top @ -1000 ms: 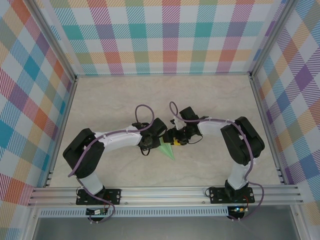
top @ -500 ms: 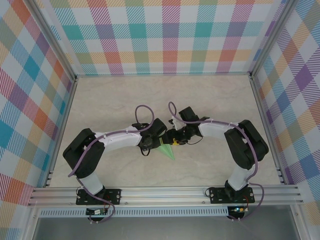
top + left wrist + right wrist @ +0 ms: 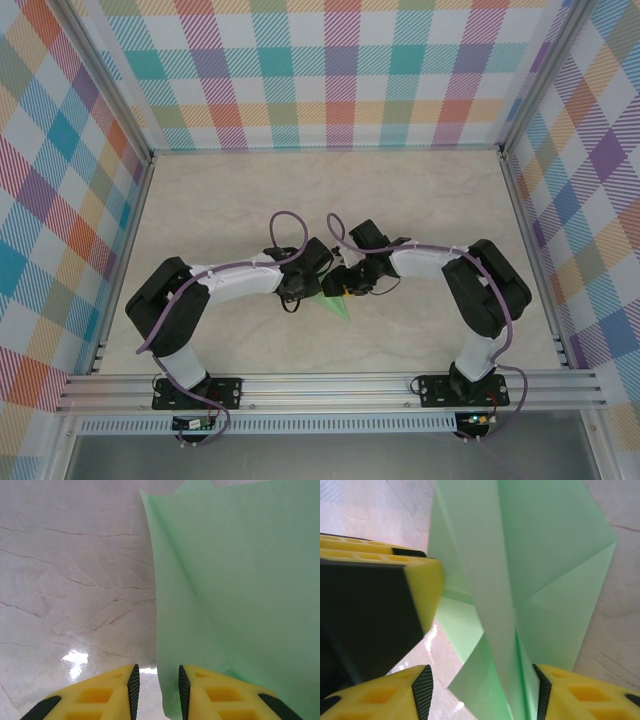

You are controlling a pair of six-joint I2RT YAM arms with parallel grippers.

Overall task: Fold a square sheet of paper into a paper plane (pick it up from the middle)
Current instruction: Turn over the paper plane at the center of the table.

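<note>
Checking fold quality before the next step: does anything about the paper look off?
The paper plane looks loosely folded. Its layers splay apart between the fingers of the right gripper instead of lying flat together. No tears show.

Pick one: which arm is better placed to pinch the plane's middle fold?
Right, likely: right gripper straddles the paper plane at its center ridge; left gripper sits at a side edge.

Pale green paper plane [image 3: 545,555] sits between yellow fingers [image 3: 385,700] with black pads. Beneath the jaws, a beige marble-veined table [image 3: 75,580]. Beyond them, pastel plaid walls [image 3: 340,70], white arms [image 3: 235,280], purple cables [image 3: 290,215].
</note>
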